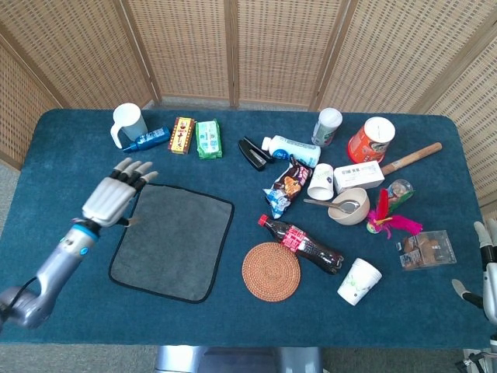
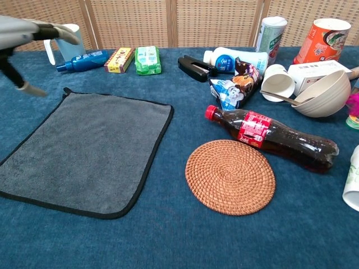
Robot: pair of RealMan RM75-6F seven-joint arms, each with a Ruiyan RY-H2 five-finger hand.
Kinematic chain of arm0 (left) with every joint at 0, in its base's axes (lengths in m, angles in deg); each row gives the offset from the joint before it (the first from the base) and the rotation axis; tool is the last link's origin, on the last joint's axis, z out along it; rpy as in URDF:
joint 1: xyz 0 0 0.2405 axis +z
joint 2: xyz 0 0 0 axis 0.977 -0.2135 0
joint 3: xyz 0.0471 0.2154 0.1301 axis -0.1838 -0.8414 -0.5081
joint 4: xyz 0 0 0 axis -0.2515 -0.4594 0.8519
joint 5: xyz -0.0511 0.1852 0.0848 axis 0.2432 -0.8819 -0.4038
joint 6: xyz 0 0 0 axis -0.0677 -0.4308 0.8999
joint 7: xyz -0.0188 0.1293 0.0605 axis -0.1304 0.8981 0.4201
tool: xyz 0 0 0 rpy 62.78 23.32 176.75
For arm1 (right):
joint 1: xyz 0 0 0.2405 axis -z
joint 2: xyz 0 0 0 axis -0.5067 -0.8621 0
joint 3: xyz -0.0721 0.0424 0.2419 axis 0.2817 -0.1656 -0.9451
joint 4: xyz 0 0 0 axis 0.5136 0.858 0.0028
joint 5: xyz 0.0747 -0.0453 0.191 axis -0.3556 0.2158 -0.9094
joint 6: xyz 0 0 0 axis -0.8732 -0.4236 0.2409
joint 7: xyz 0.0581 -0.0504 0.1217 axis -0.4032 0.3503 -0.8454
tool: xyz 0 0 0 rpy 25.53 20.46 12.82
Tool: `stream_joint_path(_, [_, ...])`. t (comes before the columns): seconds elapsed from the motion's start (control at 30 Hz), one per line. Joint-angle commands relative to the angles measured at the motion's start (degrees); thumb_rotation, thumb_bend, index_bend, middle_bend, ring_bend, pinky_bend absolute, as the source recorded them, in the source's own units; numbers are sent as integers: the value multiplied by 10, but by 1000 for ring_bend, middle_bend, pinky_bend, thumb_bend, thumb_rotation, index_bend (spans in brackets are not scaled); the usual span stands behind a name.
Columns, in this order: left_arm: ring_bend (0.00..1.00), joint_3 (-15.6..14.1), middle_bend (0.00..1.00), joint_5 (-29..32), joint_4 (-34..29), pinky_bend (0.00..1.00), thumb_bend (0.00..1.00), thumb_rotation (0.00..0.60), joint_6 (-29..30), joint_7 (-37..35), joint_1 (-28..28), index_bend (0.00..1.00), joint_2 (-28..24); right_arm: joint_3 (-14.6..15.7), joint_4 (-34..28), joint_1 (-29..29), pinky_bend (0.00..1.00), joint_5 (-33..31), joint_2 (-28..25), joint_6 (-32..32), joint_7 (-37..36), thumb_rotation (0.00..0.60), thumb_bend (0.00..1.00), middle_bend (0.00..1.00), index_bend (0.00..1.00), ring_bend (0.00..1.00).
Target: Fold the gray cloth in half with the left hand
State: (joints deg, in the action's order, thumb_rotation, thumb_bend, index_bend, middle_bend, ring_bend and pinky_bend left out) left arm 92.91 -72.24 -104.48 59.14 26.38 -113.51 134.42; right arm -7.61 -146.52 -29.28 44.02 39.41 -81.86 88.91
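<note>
Right hand (image 1: 488, 268) cut off at edge

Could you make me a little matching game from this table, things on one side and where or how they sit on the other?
Things:
1. cloth
2. cola bottle
3. left hand
4. bowl

Places or states:
A. lying on its side beside the round woven mat
B. holds a spoon
C. spread flat, not yet folded
D. open, over the cloth's far left corner

Pairs: 1-C, 2-A, 3-D, 4-B
</note>
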Motion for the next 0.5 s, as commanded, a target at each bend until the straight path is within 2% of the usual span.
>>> stream_joint_path(0.03, [0, 17, 0, 31, 35, 0, 133, 600, -52, 26, -48, 154, 37, 0, 1, 1, 0, 1, -3, 0, -10, 600, 0, 0, 0, 0])
stream_joint_path(0.23, [0, 27, 0, 68, 80, 0, 138, 600, -115, 45, -104, 253, 80, 2, 5, 5, 0, 12, -7, -10, -25, 600, 0, 0, 0, 0])
stream_joint_path(0.5, [0, 29, 0, 103, 134, 0, 142, 600, -149, 68, -150, 314, 127, 0, 8, 6, 0, 6, -12, -7, -42, 600, 0, 0, 0, 0])
